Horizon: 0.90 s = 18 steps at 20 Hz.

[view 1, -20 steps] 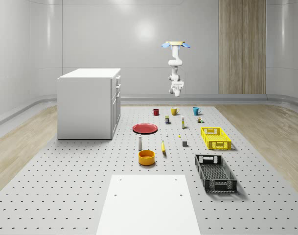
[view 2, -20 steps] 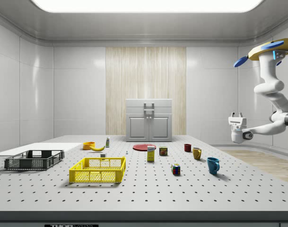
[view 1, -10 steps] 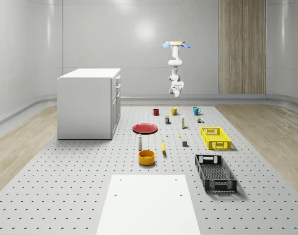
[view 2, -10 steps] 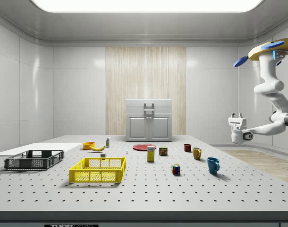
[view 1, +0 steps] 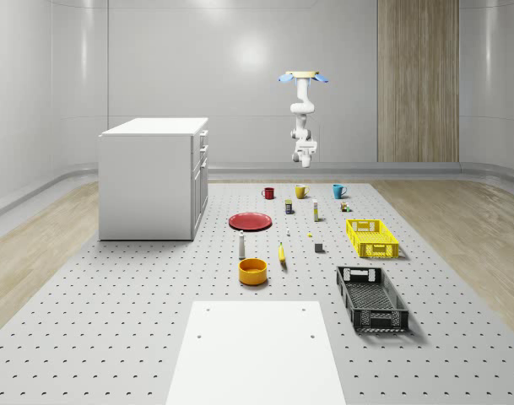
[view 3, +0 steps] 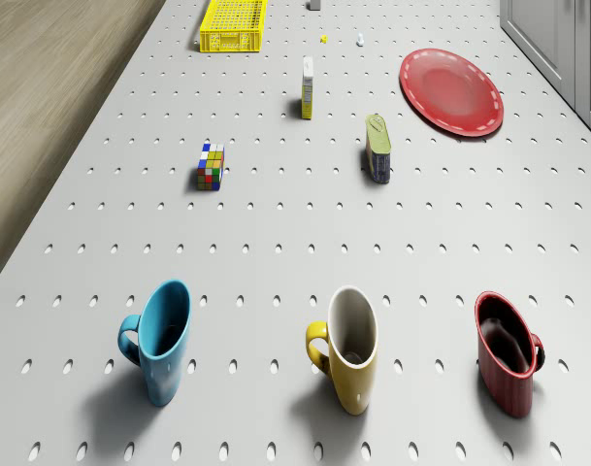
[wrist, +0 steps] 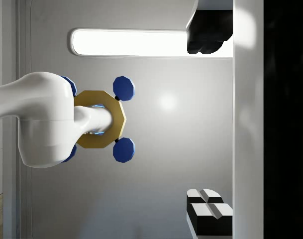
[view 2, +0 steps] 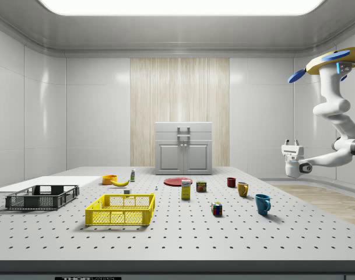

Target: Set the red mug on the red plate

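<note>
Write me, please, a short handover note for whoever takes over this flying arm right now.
Gripper: points up, well above the table, holding nothing; whether it is open cannot be judged.
Drone: hovers high beyond the table's far end in the whole-scene view, near the row of mugs.
Red mug: upright on the table, at the end of the row beside the yellow mug, untouched.
Red plate: bare, near the cabinet.
Done: nothing. Left: descend, grasp the mug, carry it to the plate.
</note>
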{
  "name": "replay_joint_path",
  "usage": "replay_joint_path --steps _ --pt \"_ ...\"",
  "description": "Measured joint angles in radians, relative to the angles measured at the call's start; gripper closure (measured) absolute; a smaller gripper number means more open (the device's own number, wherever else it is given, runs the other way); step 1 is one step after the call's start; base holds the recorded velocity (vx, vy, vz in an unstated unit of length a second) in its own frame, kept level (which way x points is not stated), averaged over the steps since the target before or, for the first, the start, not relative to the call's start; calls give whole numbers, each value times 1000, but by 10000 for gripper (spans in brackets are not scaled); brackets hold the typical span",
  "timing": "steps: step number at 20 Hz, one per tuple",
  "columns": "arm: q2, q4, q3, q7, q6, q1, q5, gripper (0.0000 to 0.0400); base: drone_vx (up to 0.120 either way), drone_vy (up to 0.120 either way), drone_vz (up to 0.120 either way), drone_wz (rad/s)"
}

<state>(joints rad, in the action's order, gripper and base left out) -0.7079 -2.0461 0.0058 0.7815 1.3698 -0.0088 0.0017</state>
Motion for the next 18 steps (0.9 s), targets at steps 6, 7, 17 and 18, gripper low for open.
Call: replay_joint_path --steps 6,7,17,18 --pt "-3 -3 2 0 4 -1 -3 0 93 -107 0 0" --pt "-4 -3 3 0 5 -1 -3 0 120 -120 0 0" --pt "-9 -9 19 3 13 -6 -26 0 120 -120 0 0" --pt "-10 -10 23 4 14 -8 -31 0 120 -120 0 0"
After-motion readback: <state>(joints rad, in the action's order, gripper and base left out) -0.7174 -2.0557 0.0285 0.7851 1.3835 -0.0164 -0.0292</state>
